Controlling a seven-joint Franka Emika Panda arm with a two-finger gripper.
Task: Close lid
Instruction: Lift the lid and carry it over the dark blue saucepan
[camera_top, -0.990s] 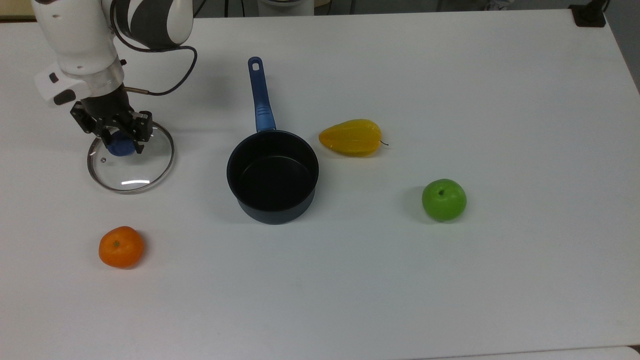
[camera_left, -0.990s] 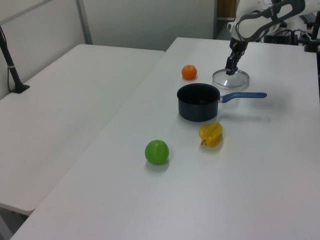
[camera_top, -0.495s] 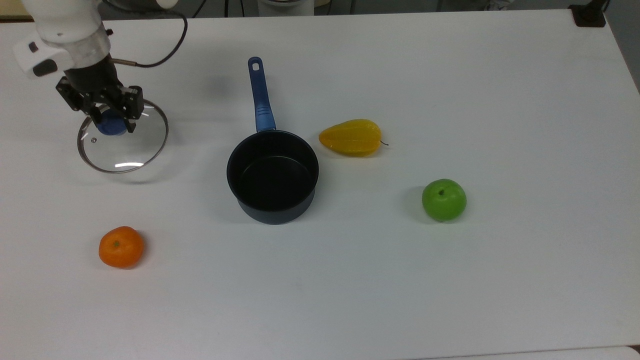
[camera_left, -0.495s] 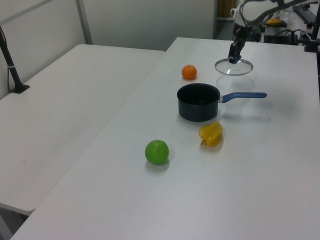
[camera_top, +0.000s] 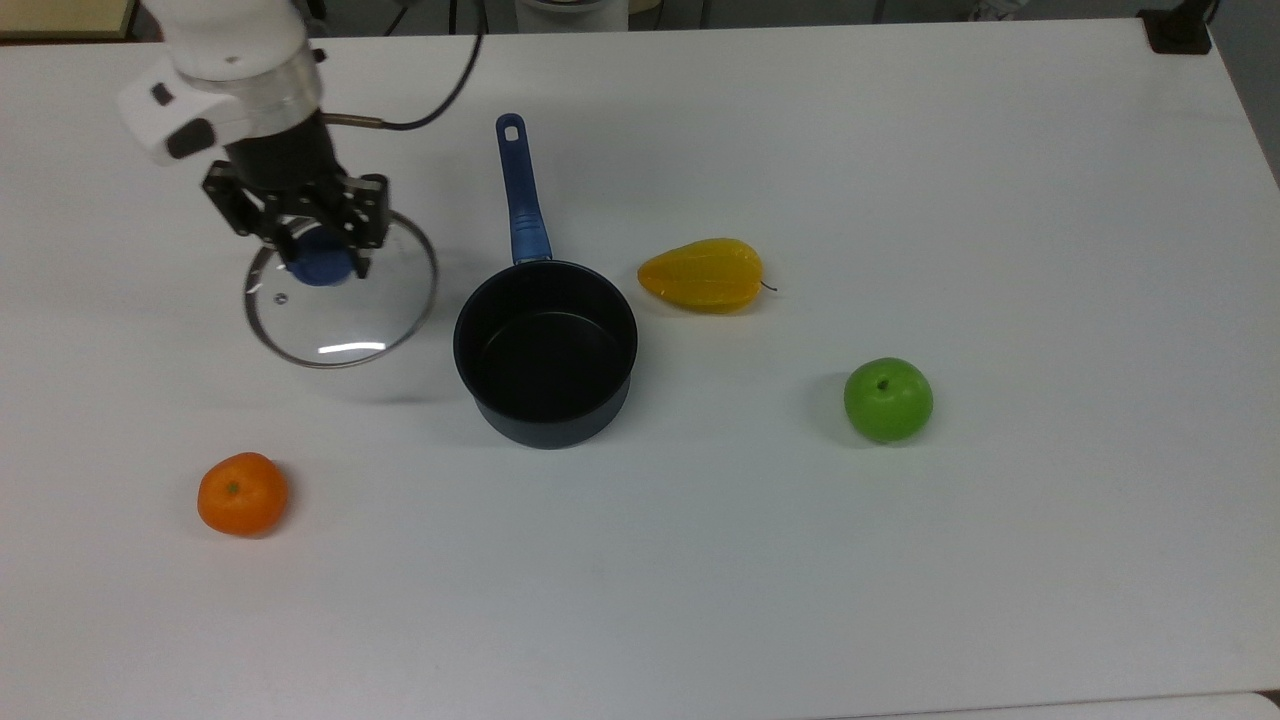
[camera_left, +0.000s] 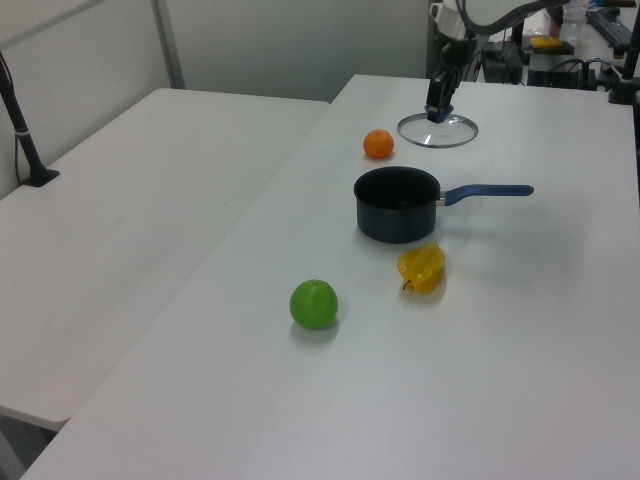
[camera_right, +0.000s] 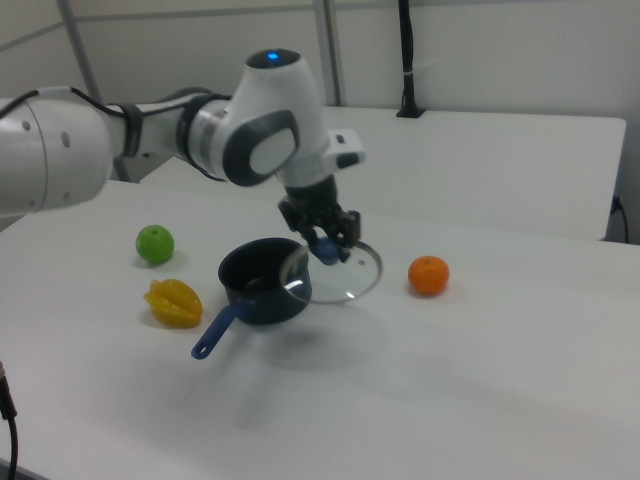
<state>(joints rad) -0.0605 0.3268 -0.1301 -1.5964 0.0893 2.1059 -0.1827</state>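
The clear glass lid (camera_top: 345, 310) with a silver rim hangs in the air, held level by its blue knob (camera_top: 320, 266). My gripper (camera_top: 318, 262) is shut on that knob. The lid sits to the top view's left of the dark saucepan (camera_top: 546, 355), whose blue handle (camera_top: 521, 195) points to the far side. In the left view the lid (camera_left: 438, 130) floats beyond the saucepan (camera_left: 397, 205) with my gripper (camera_left: 437, 112) above it. In the right view the lid (camera_right: 345, 275) overlaps the saucepan's (camera_right: 262, 283) rim, under my gripper (camera_right: 327, 247).
On the white table (camera_top: 900, 560) lie an orange (camera_top: 242, 493) at the top view's lower left, a yellow starfruit (camera_top: 702, 274) beside the pan, and a green apple (camera_top: 888, 399) further right. A black clamp (camera_top: 1180, 30) stands at the far right corner.
The lid left the table, first rising toward the top view's upper left, and has now swung right toward the saucepan, held by its knob.
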